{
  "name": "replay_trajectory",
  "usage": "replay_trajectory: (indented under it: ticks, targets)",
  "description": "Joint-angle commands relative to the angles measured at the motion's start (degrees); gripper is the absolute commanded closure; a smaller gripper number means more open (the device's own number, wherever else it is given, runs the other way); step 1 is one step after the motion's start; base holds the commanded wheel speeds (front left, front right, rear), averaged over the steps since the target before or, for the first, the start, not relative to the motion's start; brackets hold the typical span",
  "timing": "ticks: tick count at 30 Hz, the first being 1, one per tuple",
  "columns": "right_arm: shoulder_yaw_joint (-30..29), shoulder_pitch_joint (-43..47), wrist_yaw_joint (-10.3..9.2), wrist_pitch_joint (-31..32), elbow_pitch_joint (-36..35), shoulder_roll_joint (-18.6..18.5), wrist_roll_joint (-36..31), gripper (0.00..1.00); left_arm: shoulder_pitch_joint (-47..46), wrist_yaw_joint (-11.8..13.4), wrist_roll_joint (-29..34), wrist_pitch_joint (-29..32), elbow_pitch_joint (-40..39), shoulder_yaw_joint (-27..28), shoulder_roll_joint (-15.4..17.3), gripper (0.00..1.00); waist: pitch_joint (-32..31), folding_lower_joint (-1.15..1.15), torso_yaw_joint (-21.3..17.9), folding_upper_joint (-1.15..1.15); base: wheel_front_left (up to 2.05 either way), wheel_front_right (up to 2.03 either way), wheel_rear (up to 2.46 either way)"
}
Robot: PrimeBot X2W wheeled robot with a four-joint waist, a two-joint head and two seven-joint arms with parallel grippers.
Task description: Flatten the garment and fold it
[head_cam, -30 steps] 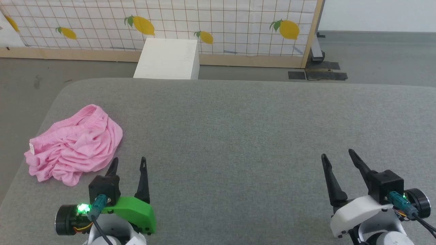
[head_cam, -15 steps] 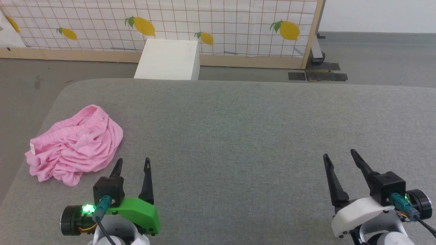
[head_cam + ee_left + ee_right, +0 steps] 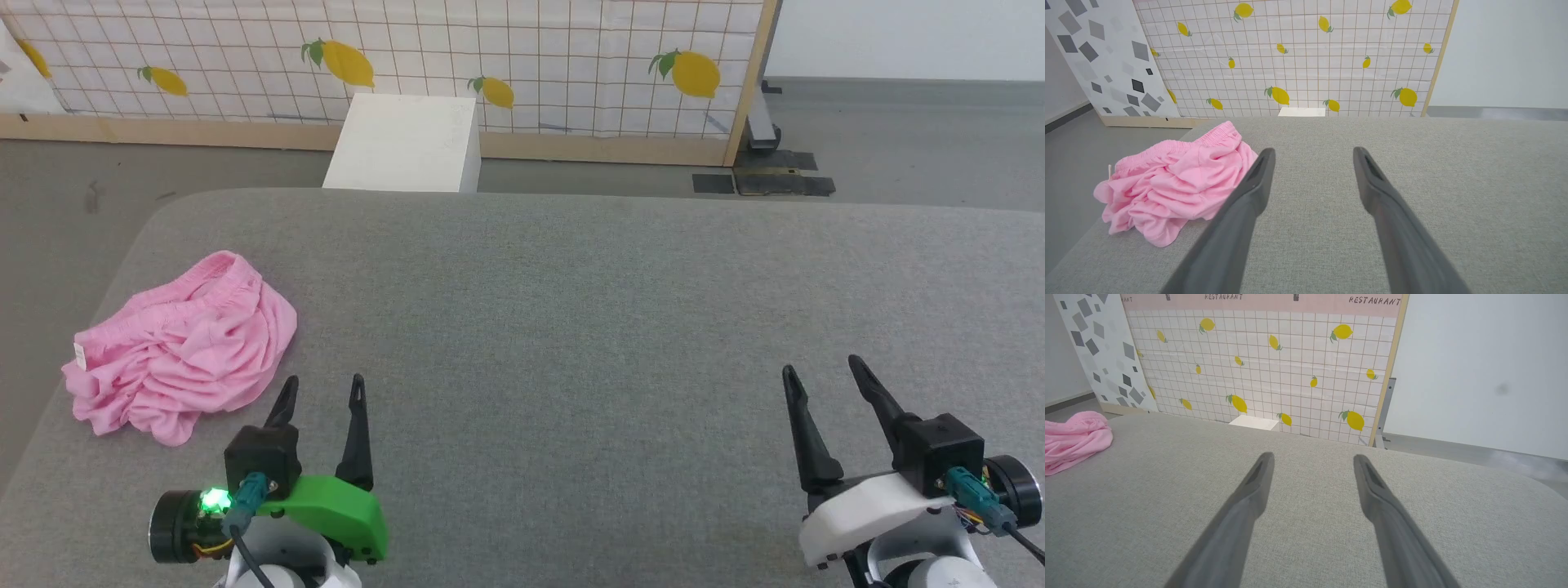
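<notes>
The garment (image 3: 184,347) is a crumpled heap of light pink cloth at the left side of the grey padded table (image 3: 571,327), its gathered waistband along the far edge and a small white label at its left end. It also appears in the left wrist view as the garment (image 3: 1175,183), and at the left border of the right wrist view as the garment (image 3: 1073,439). My left gripper (image 3: 322,382) stands open just right of and nearer than the heap, apart from it. At the lower right my right gripper (image 3: 820,365) is open over bare table.
A white box (image 3: 404,143) stands on the floor beyond the table's far edge, before a lemon-patterned screen (image 3: 490,57). The table's left edge runs close to the garment. Dark plates (image 3: 763,181) lie on the floor at the back right.
The left gripper has shifted slightly to the right, and the right gripper has edged a little right. The garment has not moved.
</notes>
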Motion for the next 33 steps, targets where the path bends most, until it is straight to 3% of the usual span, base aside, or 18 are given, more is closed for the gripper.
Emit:
replay_trajectory:
  ticks: [1,33]
  targets:
    - [-0.1,-0.9,-0.03,-0.7,0.2,0.1,0.4,0.00,-1.1,0.4,-0.7,-0.6,0.0,-0.3,0.0,0.00,0.0,0.00,0.0,0.00,0.00,0.00,0.00]
    - [-1.0,-1.4,-0.06,-4.4,1.6,0.1,1.3,0.00,-2.3,1.3,-3.1,-4.4,3.4,-2.0,-0.1,0.00,-0.1,0.00,0.4,0.00,0.00,0.00,0.00]
